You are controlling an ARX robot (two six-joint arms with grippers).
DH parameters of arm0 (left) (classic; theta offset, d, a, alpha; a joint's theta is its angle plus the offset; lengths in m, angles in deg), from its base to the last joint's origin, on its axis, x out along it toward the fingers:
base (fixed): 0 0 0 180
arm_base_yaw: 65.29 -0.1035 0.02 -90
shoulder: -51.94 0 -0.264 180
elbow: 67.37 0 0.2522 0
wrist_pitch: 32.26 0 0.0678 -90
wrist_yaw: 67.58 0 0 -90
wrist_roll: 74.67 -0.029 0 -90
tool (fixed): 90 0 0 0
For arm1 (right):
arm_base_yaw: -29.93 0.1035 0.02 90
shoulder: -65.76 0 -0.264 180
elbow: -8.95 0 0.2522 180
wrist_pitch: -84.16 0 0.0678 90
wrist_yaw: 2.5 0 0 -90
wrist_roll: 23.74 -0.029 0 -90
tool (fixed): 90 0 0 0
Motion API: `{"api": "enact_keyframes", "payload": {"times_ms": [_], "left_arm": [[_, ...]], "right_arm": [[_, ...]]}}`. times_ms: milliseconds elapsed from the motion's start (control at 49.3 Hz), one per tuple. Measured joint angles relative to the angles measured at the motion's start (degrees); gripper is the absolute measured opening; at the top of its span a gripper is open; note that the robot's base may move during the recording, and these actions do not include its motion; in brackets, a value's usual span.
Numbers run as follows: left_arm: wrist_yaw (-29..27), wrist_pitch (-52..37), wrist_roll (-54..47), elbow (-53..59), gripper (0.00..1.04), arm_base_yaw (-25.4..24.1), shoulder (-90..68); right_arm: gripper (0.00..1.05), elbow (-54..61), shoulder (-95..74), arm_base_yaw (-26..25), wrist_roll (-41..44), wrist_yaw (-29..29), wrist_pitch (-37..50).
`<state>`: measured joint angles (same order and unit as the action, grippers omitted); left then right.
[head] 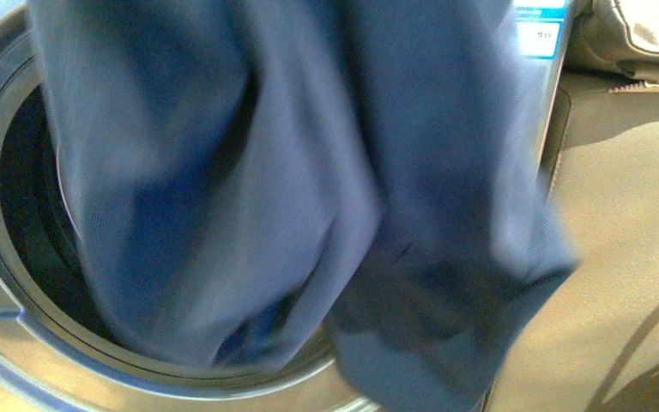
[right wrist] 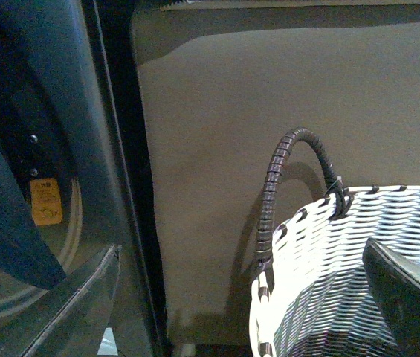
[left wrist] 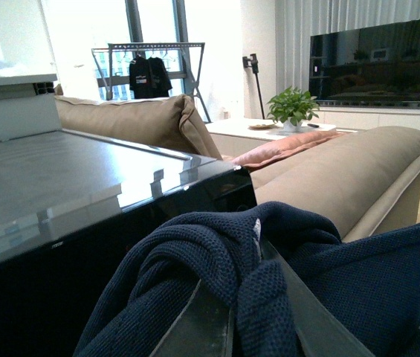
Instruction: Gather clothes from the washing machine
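The blue woven clothes (head: pixel 292 197) hang in front of the washing machine (head: pixel 0 343), covering most of its round porthole and dark drum mouth. In the left wrist view my left gripper (left wrist: pixel 232 320) is shut on a bunched fold of the clothes (left wrist: pixel 217 253), held up beside the machine's black top (left wrist: pixel 46 201). In the right wrist view my right gripper (right wrist: pixel 243 312) is open and empty, its fingers (right wrist: pixel 410 297) spread over the rim of a white-and-grey woven basket (right wrist: pixel 343 268). A hanging edge of the clothes (right wrist: pixel 1 216) shows beside the machine's front (right wrist: pixel 53 149). Neither gripper shows in the front view.
The basket has a dark wrapped handle (right wrist: pixel 284 171) and stands by a beige sofa side (right wrist: pixel 269 97). Beige sofa cushions (left wrist: pixel 343 171) sit next to the machine. A blue-white sticker (head: pixel 539 26) is on the machine's front and an orange one (right wrist: pixel 44 201) lower down.
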<state>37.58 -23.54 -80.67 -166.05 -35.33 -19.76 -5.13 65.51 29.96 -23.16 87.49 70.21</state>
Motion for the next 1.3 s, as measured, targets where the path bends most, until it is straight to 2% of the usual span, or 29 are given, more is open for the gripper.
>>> {"api": "enact_keyframes", "payload": {"times_ms": [325, 528, 1177, 1197, 1238, 1279, 1299], "left_arm": [[0.24, 12.83, 0.07, -17.22, 0.06, 0.85, -7.34], [-0.94, 17.29, 1.07, -25.94, 0.06, 2.12, -10.62], [-1.51, 17.35, 1.51, -28.02, 0.06, 2.82, -10.67], [-1.51, 17.35, 1.51, -28.02, 0.06, 2.8, -10.67], [-1.51, 17.38, 1.51, -28.02, 0.06, 2.8, -10.67], [-1.51, 17.38, 1.51, -28.02, 0.06, 2.8, -10.67], [-1.51, 17.38, 1.51, -28.02, 0.06, 2.8, -10.69]], "right_arm": [[0.97, 0.0, 0.0, 0.0, 0.0, 0.0, 0.0], [0.97, 0.0, 0.0, 0.0, 0.0, 0.0, 0.0], [0.97, 0.0, 0.0, 0.0, 0.0, -0.02, 0.0], [0.97, 0.02, -0.13, -0.26, -0.61, -1.11, 0.2], [0.97, 0.02, -1.31, -2.34, -2.64, -8.13, 2.32], [0.97, -0.02, -3.74, -6.67, -7.56, -19.8, 6.43], [0.97, -0.04, -4.22, -7.67, -8.13, -22.43, 7.21]]}}
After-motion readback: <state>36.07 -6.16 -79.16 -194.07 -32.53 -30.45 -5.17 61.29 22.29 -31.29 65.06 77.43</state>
